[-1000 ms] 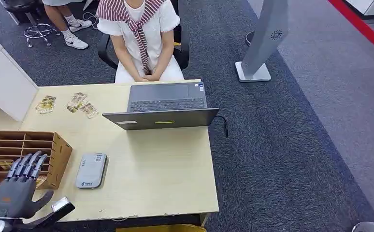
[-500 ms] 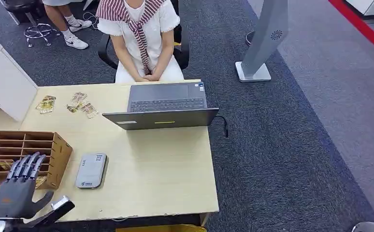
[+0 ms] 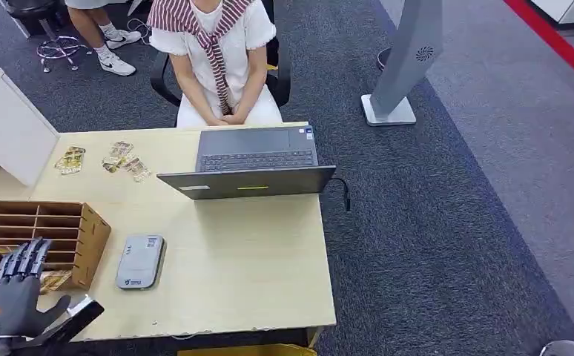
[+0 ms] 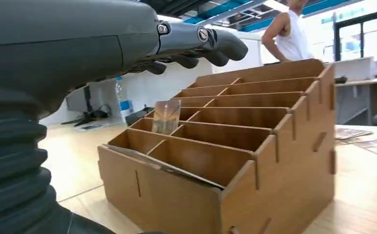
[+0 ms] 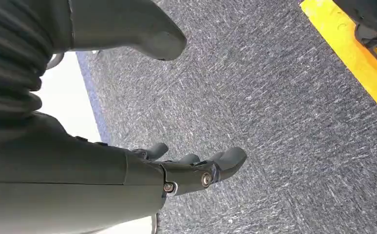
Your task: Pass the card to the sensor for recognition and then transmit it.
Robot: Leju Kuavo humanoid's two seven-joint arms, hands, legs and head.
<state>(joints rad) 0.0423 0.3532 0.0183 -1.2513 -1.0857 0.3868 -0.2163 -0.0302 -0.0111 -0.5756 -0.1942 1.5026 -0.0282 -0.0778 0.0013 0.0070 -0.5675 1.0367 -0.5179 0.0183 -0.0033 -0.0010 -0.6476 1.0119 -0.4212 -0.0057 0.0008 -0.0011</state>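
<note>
Nothing on the job looks done yet, as far as I can tell. The big pale wooden desk [image 3: 247, 252] has a grey laptop [image 3: 254, 159] near its far edge with a seated person in a white top [image 3: 217, 52] behind it. The brown plywood sorter box with open compartments [image 3: 61, 230] sits by the desk's left edge. Just beside the box, toward the near edge, lies the flat grey card reader [image 3: 140, 261], which I take to be the sensor. No card is on it or near it.

The cards: one clear-sleeved yellowish card [image 4: 166, 117] stands upright in a compartment of the box. Another yellowish card [image 3: 54, 279] seems to lie in the box's front row, at the near left corner of the desk. A few loose printed cards [image 3: 121, 159] lie by the far left edge. So picking, scanning and handing over are all still left, I'd say.

The robot's grey left hand [image 3: 13, 293] hovers over the front of the box, fingers spread and stretched forward, thumb out, holding nothing. I can't tell if the fingertips touch the wood. The grey right hand [image 5: 177, 170] hangs low over dark carpet [image 5: 274, 122], fingers loosely apart, empty.
</note>
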